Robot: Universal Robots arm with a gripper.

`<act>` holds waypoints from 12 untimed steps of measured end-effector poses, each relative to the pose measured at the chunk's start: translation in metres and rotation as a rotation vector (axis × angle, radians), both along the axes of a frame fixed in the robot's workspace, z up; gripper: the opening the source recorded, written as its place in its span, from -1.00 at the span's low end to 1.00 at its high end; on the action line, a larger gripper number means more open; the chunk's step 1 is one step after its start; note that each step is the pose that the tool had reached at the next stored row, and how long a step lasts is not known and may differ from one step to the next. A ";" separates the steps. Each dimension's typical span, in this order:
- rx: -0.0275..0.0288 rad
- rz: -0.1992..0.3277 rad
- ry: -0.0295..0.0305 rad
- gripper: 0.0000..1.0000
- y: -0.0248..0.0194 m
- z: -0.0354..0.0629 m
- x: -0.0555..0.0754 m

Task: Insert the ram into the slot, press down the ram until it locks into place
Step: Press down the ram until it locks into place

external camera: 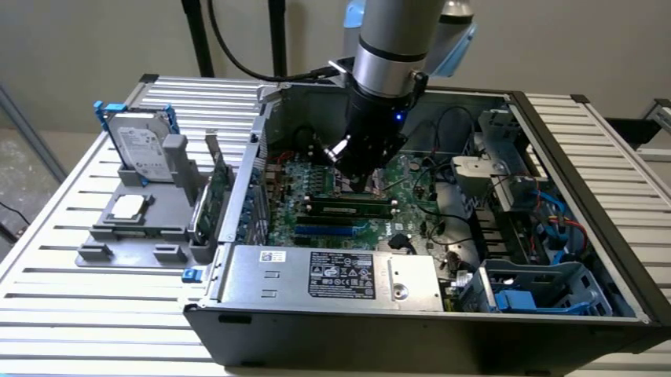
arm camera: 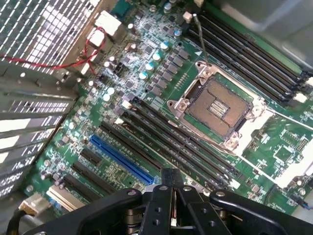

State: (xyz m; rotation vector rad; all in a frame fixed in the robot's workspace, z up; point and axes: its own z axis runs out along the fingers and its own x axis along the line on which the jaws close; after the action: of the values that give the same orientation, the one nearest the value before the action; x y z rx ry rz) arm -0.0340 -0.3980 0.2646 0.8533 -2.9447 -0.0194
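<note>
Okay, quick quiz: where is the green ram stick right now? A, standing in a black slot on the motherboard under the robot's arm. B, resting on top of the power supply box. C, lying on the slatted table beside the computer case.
A: in the exterior view the ram stands on edge in a black slot on the motherboard, just below the gripper.

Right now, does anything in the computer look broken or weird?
Nothing looks broken or spilled. One odd spot: the processor socket on the green board sits open and empty, with its gold contacts bare.
</note>
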 end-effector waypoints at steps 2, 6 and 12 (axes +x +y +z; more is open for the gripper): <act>0.0000 -0.038 0.0000 -0.79 0.0000 -0.0005 0.000; -0.0001 -0.111 0.0000 -0.79 0.0000 -0.0016 0.000; -0.0001 -0.220 0.0000 -0.79 0.0000 -0.0032 0.000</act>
State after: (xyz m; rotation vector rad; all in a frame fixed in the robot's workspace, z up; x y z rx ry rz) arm -0.0340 -0.3980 0.2614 0.5256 -3.0221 -0.0319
